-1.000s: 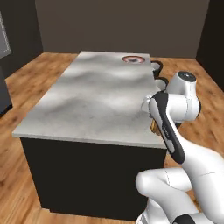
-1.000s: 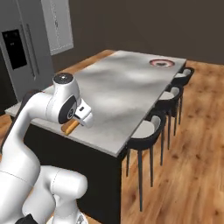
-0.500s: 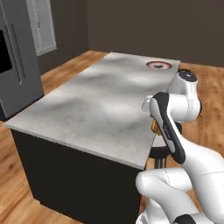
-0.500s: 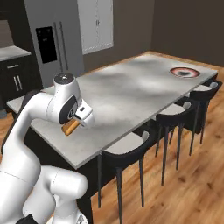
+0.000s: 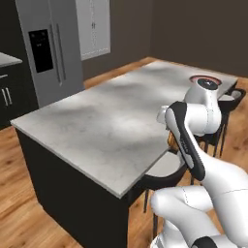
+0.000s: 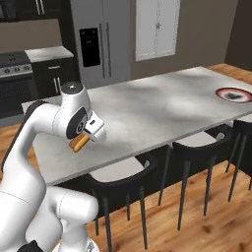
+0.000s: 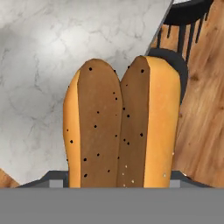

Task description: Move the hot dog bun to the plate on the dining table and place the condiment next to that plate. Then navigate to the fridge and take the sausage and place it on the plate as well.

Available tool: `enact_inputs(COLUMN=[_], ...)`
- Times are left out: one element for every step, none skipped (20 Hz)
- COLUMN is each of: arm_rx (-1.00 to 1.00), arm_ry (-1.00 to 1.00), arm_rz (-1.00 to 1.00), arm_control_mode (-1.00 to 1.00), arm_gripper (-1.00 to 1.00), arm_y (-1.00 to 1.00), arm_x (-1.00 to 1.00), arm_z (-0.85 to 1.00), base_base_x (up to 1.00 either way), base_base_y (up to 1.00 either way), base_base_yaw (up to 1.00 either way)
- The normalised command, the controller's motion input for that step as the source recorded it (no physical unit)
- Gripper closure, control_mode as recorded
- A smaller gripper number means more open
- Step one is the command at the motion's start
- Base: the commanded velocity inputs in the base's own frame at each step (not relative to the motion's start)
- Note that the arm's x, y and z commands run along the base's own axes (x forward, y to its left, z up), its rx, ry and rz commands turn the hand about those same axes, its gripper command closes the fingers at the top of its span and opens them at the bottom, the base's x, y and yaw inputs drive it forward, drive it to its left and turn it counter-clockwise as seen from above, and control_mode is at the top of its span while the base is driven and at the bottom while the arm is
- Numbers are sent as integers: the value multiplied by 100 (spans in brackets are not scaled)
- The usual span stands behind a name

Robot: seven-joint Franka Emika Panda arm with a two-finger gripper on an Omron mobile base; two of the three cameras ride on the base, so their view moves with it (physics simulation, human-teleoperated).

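The small oblong tan-orange split hot dog bun (image 7: pixel 122 127) is gripped between the jaws of the white arm's two-finger gripper (image 6: pixel 83 139), its near end seated in the tool and its rounded far end pointing away from the hand. In the right base view the bun pokes out below the hand as an orange stub, carried in the air just beside the near edge of the large white-grey marble dining table (image 6: pixel 162 106), above a black stool (image 6: pixel 120 172). The round dark plate with the red and orange patterned rim (image 6: pixel 234 94) is seen well apart, near the far end of the tabletop; in the left base view it is partly covered by the arm. The tall grey side-by-side fridge with the black dispenser panel (image 5: pixel 46 48) is seen beyond the table. The bun is judged light, soft and easily crushed, with a split top that could be pinched shut or torn if squeezed hard; a gentle hold across its two long sides, close to the middle, is thought best, so that it neither droops nor rolls. When it is set down, a low release is advised, as so light a roll may tip or roll off the plate's rim.
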Motion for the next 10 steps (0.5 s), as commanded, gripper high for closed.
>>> enact_inputs(arm_rx=[0,0,0,0,0,0,0,0,0,0], arm_ry=[0,0,0,0,0,0,0,0,0,0], arm_rz=[0,0,0,0,0,0,0,0,0,0], arm_control_mode=[100,100,100,100,100,100,100,100,100,100], arm_gripper=[100,100,100,100,100,100,100,100,100,100], arm_y=[0,0,0,0,0,0,0,0,0,0], arm_x=[0,0,0,0,0,0,0,0,0,0], arm_z=[0,0,0,0,0,0,0,0,0,0], base_base_x=[0,0,0,0,0,0,0,1,2,2], base_base_y=[-100,-100,-100,-100,-100,-100,-100,-100,-100,-100], base_base_yaw=[49,49,49,49,49,48,47,47,46,46])
